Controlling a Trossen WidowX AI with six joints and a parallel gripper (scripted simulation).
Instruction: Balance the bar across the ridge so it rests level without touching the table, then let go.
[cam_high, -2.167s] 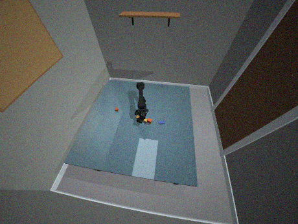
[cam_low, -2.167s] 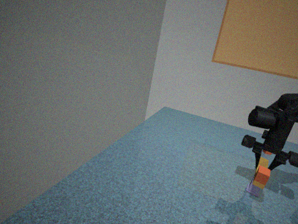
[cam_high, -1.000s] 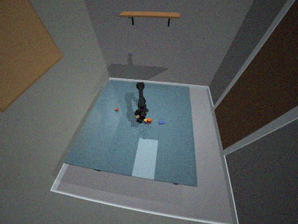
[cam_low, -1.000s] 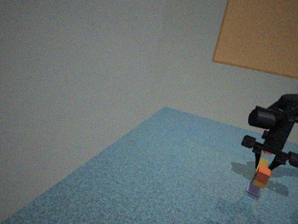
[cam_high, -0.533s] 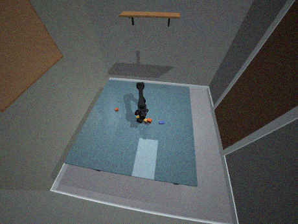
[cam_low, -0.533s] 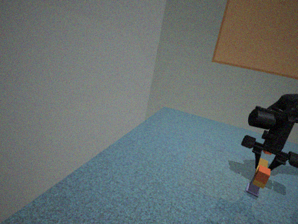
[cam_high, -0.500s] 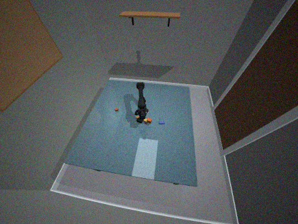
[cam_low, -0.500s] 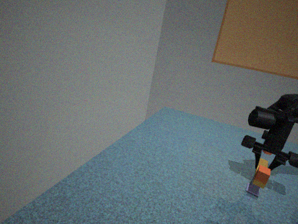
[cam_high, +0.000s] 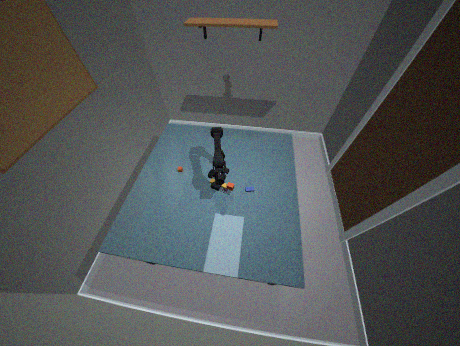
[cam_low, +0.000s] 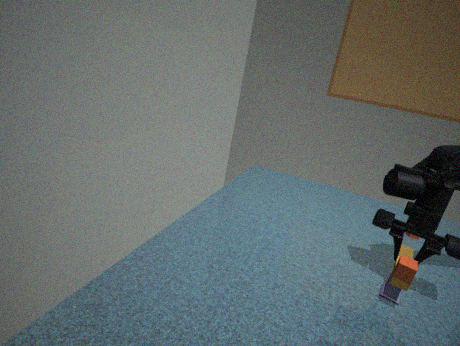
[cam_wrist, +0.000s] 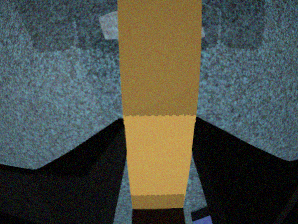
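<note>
My gripper (cam_low: 407, 257) (cam_wrist: 158, 126) is shut on the yellow bar (cam_low: 401, 282) (cam_wrist: 160, 55), with one finger on each side. The bar runs lengthwise through the wrist view. An orange-red block (cam_high: 230, 186) (cam_low: 406, 269) sits at one end of the bar. The purplish ridge (cam_low: 389, 292) shows low beneath that end in the exterior view. A pale piece (cam_wrist: 109, 26) shows beside the bar in the wrist view; I cannot tell what it is. The fingers and the bar hide much of the ridge, and I cannot tell whether bar and ridge touch or whether the bar is level.
A blue block (cam_high: 249, 189) lies to the right of the gripper. A small orange block (cam_high: 180, 169) lies to the left of the arm. A pale rectangle (cam_high: 224, 245) is on the blue table top (cam_high: 150, 220) in front of the arm. A wooden shelf (cam_high: 231, 23) hangs on the back wall.
</note>
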